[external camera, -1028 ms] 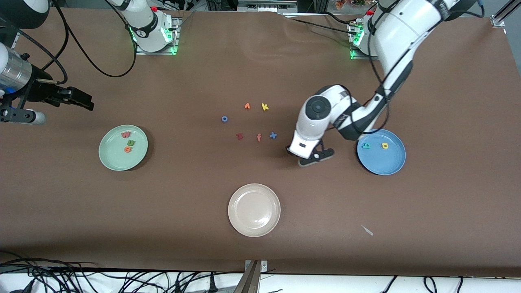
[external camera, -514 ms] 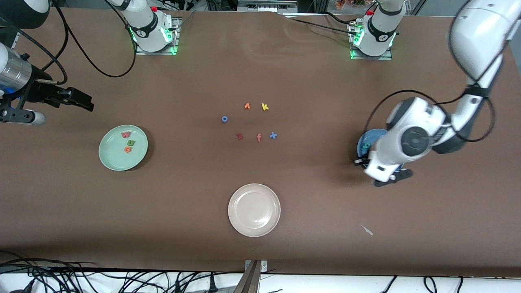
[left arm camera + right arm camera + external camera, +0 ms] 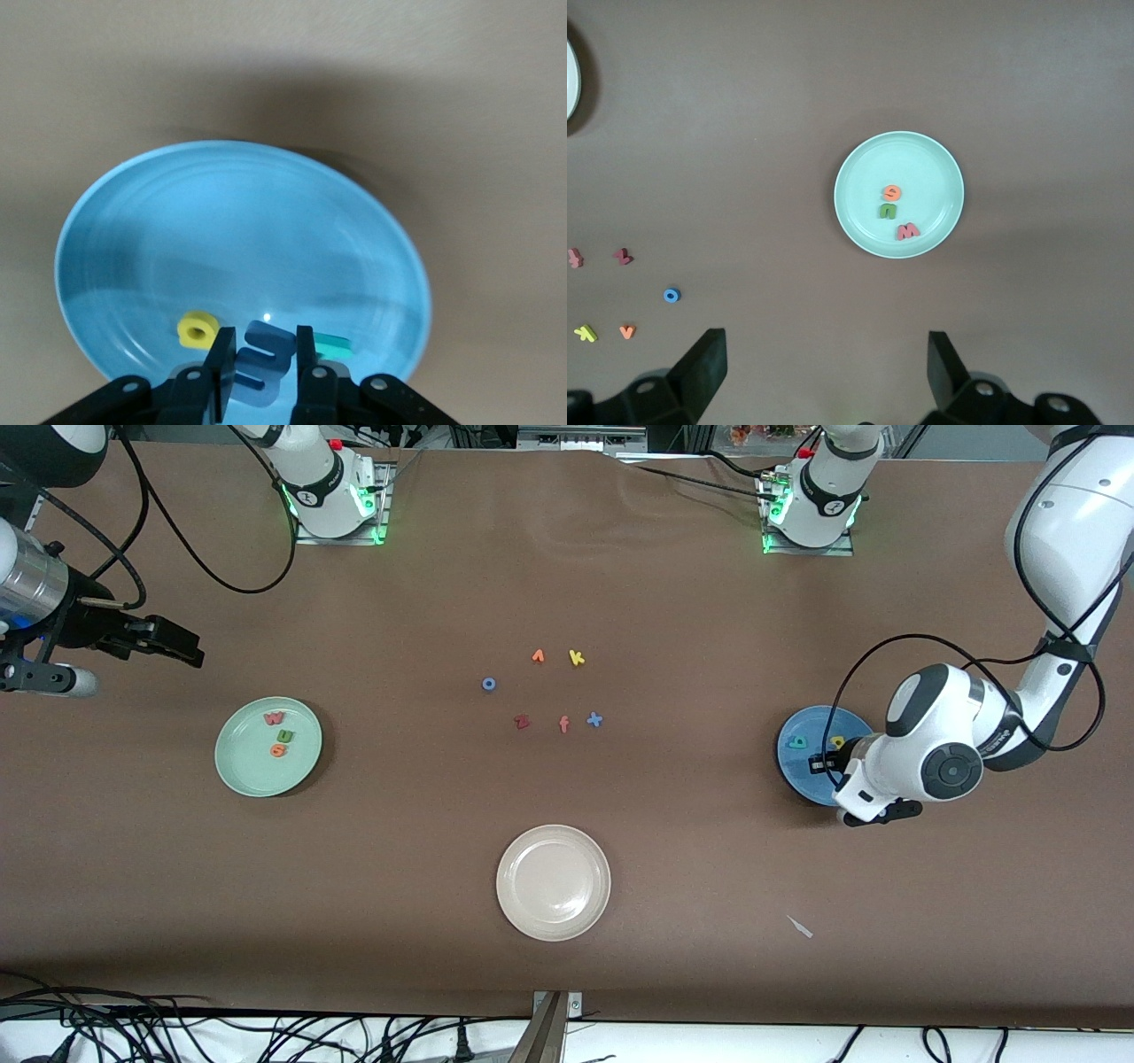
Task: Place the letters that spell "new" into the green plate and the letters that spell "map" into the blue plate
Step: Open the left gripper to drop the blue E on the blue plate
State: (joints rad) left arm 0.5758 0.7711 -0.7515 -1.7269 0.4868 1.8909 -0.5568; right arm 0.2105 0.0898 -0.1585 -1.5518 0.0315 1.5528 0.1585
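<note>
The blue plate [image 3: 796, 772] [image 3: 239, 221] lies toward the left arm's end of the table. In it are the yellow a [image 3: 837, 741] [image 3: 198, 330] and the teal p [image 3: 798, 741] [image 3: 332, 343]. My left gripper [image 3: 824, 764] [image 3: 265, 341] hangs low over this plate, shut on the light blue m [image 3: 270, 351]. The green plate [image 3: 248, 769] [image 3: 868, 177] at the right arm's end holds the salmon-red w [image 3: 274, 718] [image 3: 907, 232], green n [image 3: 284, 735] [image 3: 887, 211] and orange e [image 3: 278, 750] [image 3: 892, 192]. My right gripper [image 3: 173, 648] [image 3: 824, 354] waits open, high up, with nothing in it.
A cream-white plate [image 3: 553, 882] sits nearest the front camera at mid table. Loose letters lie in the middle: orange v [image 3: 538, 656], yellow k [image 3: 576, 658], blue o [image 3: 488, 684], dark red z [image 3: 522, 722], salmon f [image 3: 563, 724], blue x [image 3: 594, 720].
My left arm has swung from beside the loose letters toward its own end of the table, and its gripper now hangs over the blue plate. The right arm has not moved.
</note>
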